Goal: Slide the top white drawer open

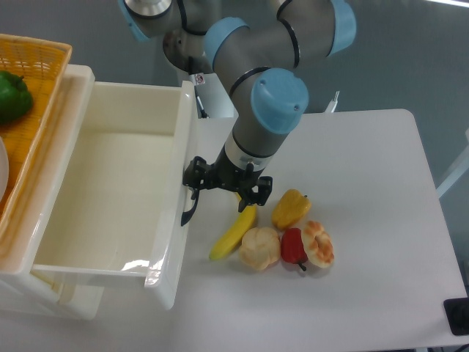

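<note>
The top white drawer is a deep cream-white bin, pulled far out over the table, and its inside shows nothing in it. A curved black handle sits on its front face. My gripper is at the upper end of that handle, pressed against the drawer front, and its black fingers look shut on the handle. The grey and blue arm comes down from the top of the view to the gripper.
An orange wicker basket holding a green pepper sits on the cabinet at left. Just right of the drawer front lie a banana, a yellow pepper, a red pepper and two bread rolls.
</note>
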`<control>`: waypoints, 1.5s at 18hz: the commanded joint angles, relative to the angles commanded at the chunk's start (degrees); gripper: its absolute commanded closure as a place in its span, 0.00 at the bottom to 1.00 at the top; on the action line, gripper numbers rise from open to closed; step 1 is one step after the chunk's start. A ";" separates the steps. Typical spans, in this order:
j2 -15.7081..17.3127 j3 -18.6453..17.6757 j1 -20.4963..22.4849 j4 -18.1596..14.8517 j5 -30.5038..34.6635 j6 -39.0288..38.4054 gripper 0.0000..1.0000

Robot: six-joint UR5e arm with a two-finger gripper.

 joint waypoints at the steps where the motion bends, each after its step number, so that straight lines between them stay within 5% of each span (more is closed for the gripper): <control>1: 0.00 0.00 0.09 0.00 0.00 0.00 0.00; 21: 0.62 0.61 5.88 0.26 -10.28 0.78 0.00; 27: 0.53 1.05 10.45 7.72 -10.11 13.87 0.00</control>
